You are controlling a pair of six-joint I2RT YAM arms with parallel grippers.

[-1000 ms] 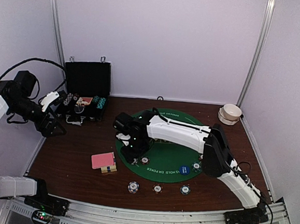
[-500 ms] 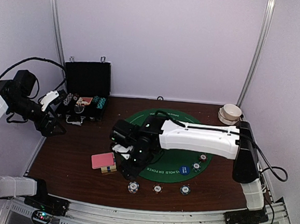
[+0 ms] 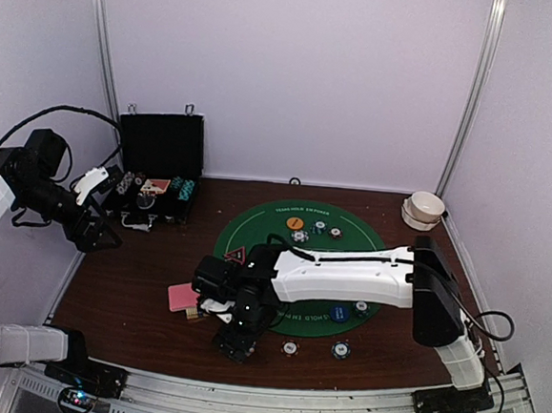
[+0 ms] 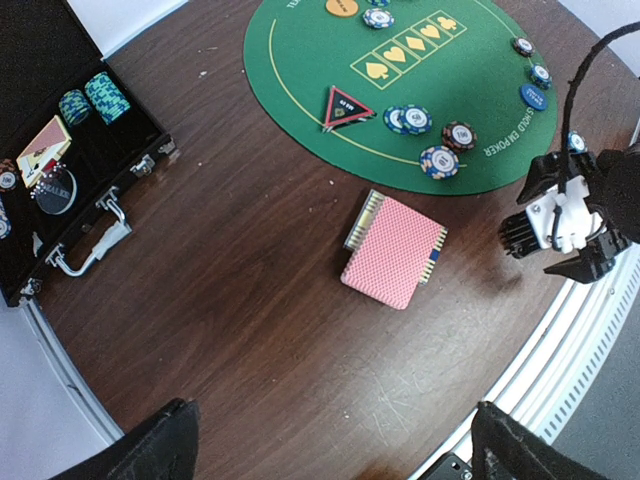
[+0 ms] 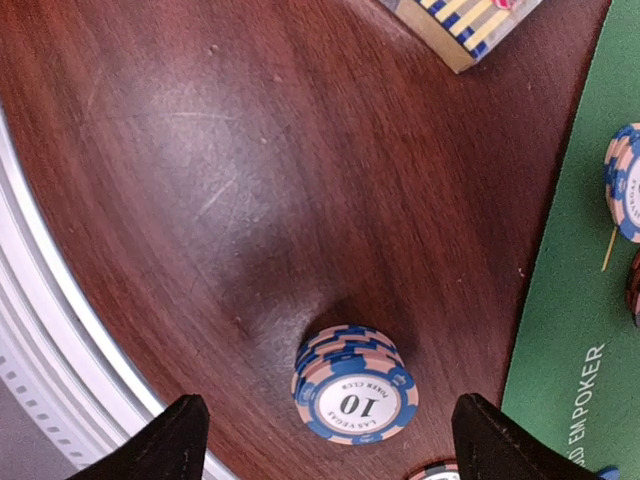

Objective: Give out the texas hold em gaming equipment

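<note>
Right end effector (image 3: 234, 340) spread wide over a chip stack near the bench's (image 4: 250, 330) front edge; left end effector (image 4: 335, 445) also wide, holding nothing.
Open black hard case (image 4: 100, 200), rear left, held two teal chip stacks (image 4: 90, 98), a cream-and-red card-sized piece (image 4: 45, 148) and a dark round disc (image 4: 55, 188). Blue-and-pink stripe-edged poker chip stack (image 5: 355, 390) stood on bare wood between the right fingers, touching neither; its top read "10" and "LAS VEGAS". Round green felt mat (image 4: 300, 60) read "TEXAS HOLD EM POKER". Pink-backed playing card deck (image 4: 395, 250) lay just beside the mat.
</note>
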